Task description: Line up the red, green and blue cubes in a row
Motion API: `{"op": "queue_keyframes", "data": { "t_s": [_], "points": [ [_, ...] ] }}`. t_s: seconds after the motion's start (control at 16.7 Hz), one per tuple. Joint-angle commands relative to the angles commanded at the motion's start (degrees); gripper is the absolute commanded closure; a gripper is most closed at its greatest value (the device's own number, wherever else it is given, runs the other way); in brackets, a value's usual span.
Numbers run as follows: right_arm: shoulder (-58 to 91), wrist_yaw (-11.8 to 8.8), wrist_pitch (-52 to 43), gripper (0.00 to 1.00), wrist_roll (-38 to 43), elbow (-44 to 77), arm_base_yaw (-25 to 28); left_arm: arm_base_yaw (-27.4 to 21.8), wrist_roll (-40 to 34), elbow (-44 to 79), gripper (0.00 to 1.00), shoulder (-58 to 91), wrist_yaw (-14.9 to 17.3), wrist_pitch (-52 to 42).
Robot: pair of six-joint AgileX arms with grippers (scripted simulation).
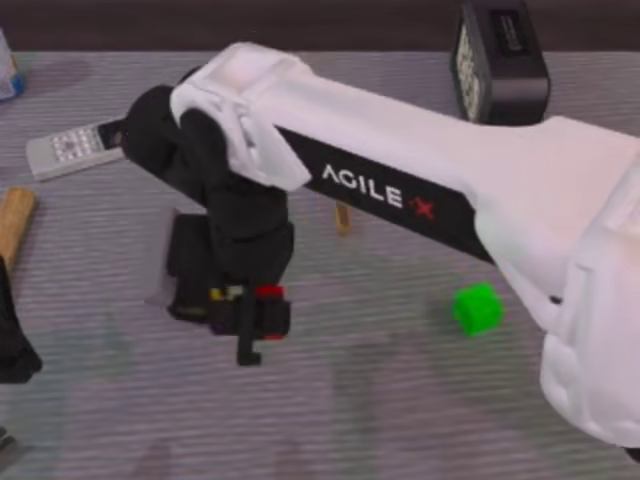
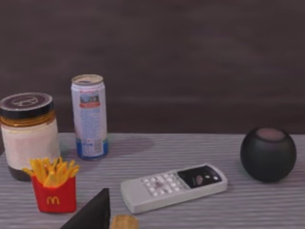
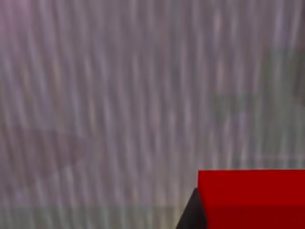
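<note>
My right arm reaches across the table to its left-centre, and my right gripper (image 1: 256, 318) points down there, shut on the red cube (image 1: 268, 292). In the right wrist view the red cube (image 3: 251, 198) fills the lower corner, with one dark fingertip (image 3: 193, 215) against its side and bare striped table behind. The green cube (image 1: 477, 307) sits alone on the table, well to the right of that gripper. The blue cube is hidden. My left arm (image 1: 12, 345) is parked at the table's left edge.
A black block with yellow marks (image 1: 192, 268) lies partly under the right wrist. A remote (image 1: 72, 148), a wooden piece (image 1: 14, 224), a black box (image 1: 502, 60) and a small stick (image 1: 343, 218) lie farther back. The left wrist view shows a jar (image 2: 27, 134), can (image 2: 89, 116), fries (image 2: 52, 188) and black ball (image 2: 268, 153).
</note>
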Motion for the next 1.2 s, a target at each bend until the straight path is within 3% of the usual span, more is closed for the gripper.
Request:
{"op": "queue_keyframes", "data": {
  "t_s": [0.42, 0.84, 1.14, 1.2],
  "points": [
    [-0.1, 0.0, 0.0, 1.00, 0.6, 0.0, 1.8, 0.0, 0.0, 0.0, 0.00, 0.0, 0.0, 0.0],
    [0.8, 0.1, 13.2, 1.00, 0.7, -11.9, 1.8, 0.0, 0.0, 0.0, 0.00, 0.0, 0.0, 0.0],
    [1.1, 0.1, 14.7, 1.00, 0.6, -13.3, 1.9, 0.0, 0.0, 0.0, 0.00, 0.0, 0.0, 0.0],
    [1.1, 0.1, 14.7, 0.92, 0.6, -13.3, 1.9, 0.0, 0.0, 0.0, 0.00, 0.0, 0.0, 0.0]
  ]
}}
